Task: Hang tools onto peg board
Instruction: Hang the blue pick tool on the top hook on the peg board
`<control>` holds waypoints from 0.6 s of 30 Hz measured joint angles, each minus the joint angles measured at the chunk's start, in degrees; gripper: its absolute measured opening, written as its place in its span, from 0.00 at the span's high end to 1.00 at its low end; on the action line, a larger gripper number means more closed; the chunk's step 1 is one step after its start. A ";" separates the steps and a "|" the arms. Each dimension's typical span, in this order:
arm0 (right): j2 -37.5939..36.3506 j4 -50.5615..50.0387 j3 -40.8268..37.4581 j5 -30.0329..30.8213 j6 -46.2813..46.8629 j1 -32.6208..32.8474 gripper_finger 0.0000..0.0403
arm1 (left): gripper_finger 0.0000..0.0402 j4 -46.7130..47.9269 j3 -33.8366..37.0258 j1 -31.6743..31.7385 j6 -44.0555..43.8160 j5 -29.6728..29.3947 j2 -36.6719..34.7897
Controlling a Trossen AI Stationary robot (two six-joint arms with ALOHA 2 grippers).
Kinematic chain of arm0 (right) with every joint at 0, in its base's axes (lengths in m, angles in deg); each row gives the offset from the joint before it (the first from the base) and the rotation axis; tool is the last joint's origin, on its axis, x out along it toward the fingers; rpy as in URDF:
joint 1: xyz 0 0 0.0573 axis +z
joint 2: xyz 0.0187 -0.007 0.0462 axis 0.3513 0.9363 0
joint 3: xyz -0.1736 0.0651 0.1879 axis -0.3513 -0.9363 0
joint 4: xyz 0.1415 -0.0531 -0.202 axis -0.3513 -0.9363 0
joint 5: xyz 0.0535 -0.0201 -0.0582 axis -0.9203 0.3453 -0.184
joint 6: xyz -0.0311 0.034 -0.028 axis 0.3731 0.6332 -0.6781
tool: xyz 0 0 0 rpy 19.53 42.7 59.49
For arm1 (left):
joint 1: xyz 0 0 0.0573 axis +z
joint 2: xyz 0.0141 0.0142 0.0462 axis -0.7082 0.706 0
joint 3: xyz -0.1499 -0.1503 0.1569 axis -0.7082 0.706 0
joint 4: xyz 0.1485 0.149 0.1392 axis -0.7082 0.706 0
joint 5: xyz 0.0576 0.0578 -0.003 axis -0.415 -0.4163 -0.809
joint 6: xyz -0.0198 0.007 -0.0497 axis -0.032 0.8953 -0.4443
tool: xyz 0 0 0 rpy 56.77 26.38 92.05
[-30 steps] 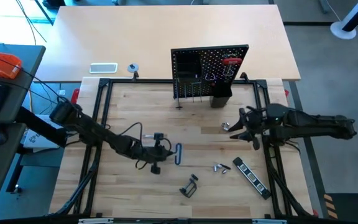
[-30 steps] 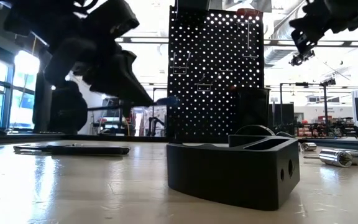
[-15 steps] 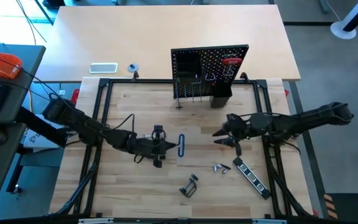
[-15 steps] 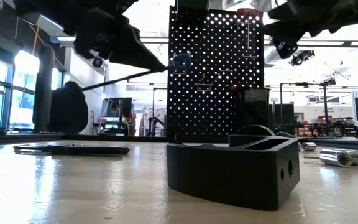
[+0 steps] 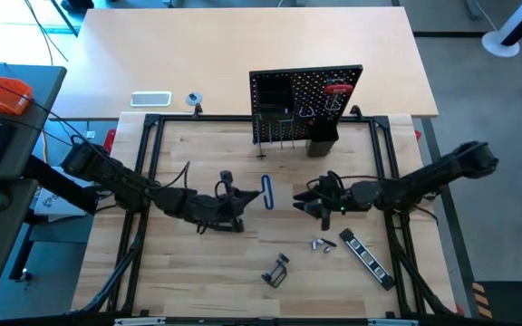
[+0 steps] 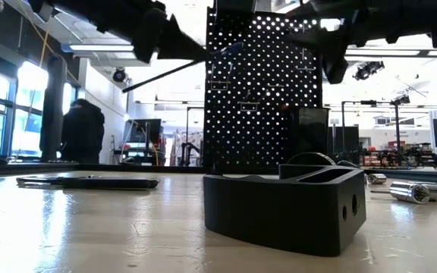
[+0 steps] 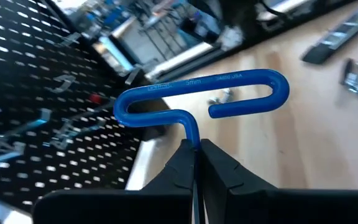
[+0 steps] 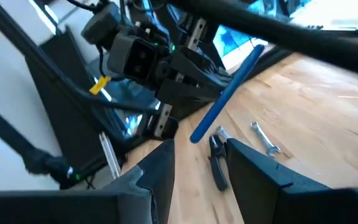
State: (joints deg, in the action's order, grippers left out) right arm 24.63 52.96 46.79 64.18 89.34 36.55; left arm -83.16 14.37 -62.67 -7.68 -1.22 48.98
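High view: left gripper (image 5: pixel 246 206) stays clenched on the blue-handled hex key (image 5: pixel 267 191), held above the table's (image 5: pixel 198 154) middle, before the peg board (image 5: pixel 304 95). Right gripper (image 5: pixel 308 201), fingers parted and empty, has swung in close beside it.

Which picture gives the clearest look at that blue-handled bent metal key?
The left wrist view: the blue-handled hex key fills it, pinched in the left gripper. From above it is small; the right wrist view shows the handle edge-on.
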 joint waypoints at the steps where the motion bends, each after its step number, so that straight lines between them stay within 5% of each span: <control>1: 1.76 2.61 0.00 0.74 0.08 0.35 0.65 | 1.00 -1.17 0.00 0.00 0.88 -0.76 0.00; 11: 17.14 27.73 0.11 5.89 -1.66 1.45 0.65 | 1.00 -9.10 0.00 0.01 6.67 -2.56 -0.02; 18: 23.09 30.07 5.05 6.23 -5.60 1.32 0.65 | 1.00 -9.65 0.00 0.04 7.07 -3.50 -0.02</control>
State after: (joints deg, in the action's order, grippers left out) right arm 47.72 83.03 51.85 70.41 83.74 37.86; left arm -92.81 14.37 -62.63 -0.61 -4.72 48.95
